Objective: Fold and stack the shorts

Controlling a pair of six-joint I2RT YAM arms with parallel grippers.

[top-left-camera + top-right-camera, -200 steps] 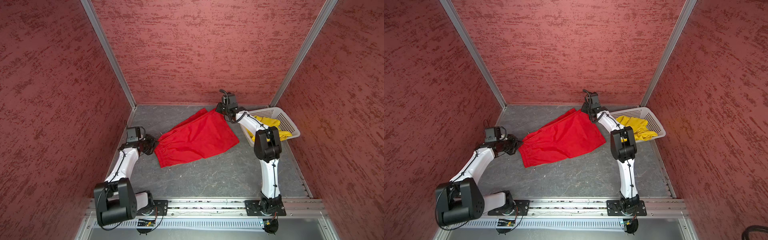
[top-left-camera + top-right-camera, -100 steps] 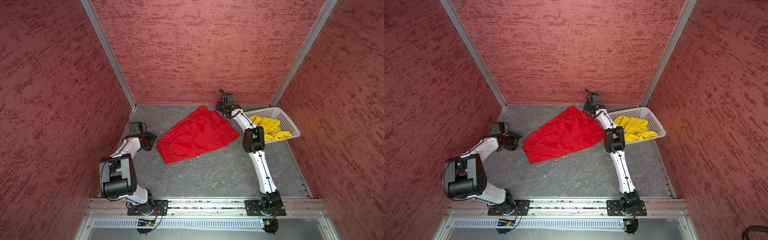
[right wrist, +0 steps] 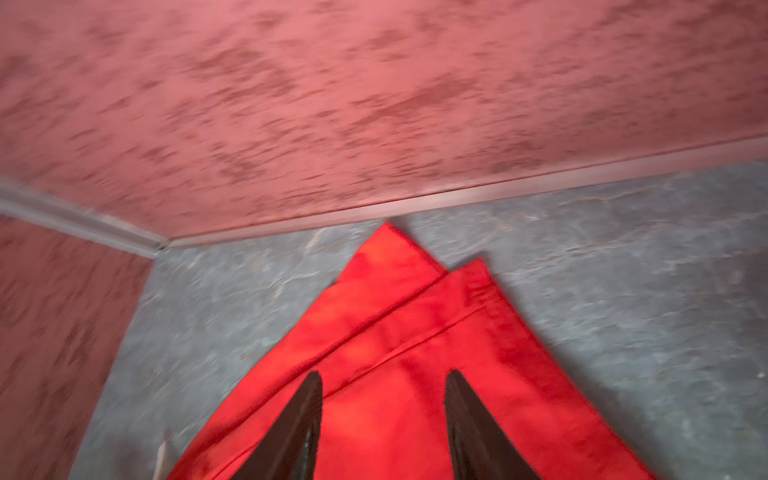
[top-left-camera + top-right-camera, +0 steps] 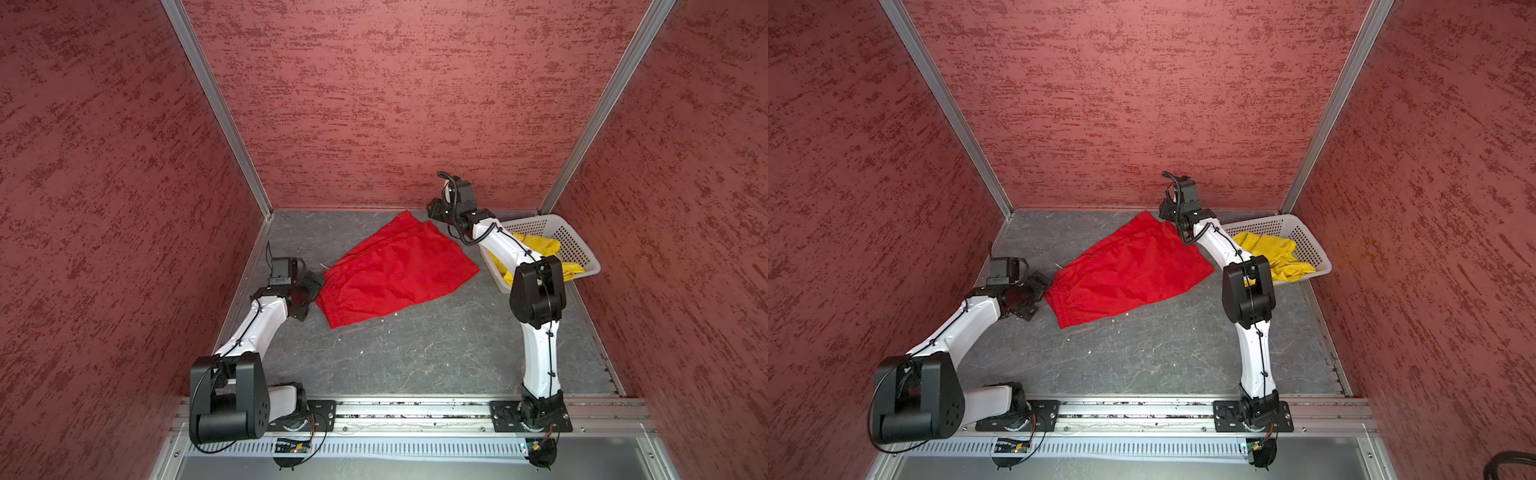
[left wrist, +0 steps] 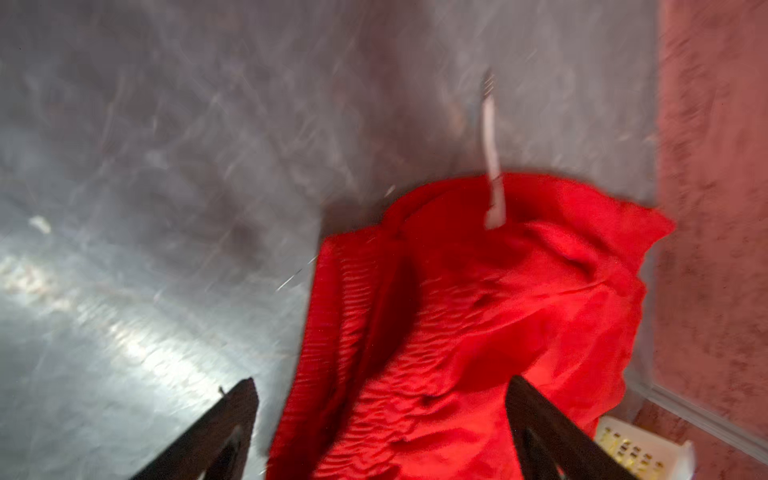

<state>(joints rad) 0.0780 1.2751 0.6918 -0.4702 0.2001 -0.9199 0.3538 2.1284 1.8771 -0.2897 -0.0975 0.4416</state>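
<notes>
red shorts [image 4: 395, 270] lie flat on grey table [image 4: 415, 353], mid-back, gathered waist toward left arm. yellow shorts [image 4: 1273, 253] bunched inside white basket [image 4: 575, 245], back right. left gripper [image 5: 381, 379] spread wide at waistband. right gripper [image 3: 385, 372] parted above leg hems, clamping nothing.

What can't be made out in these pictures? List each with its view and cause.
- Yellow shorts: in both top views the right arm covers part; logo and drawstring are too small to see.
- Red shorts: the left wrist view is motion-blurred, so the pale strip on them is unidentifiable.
- Right gripper: the right wrist view's edge cuts off its finger bases.
- Basket: the left wrist view's edge cuts off all but a corner.
</notes>
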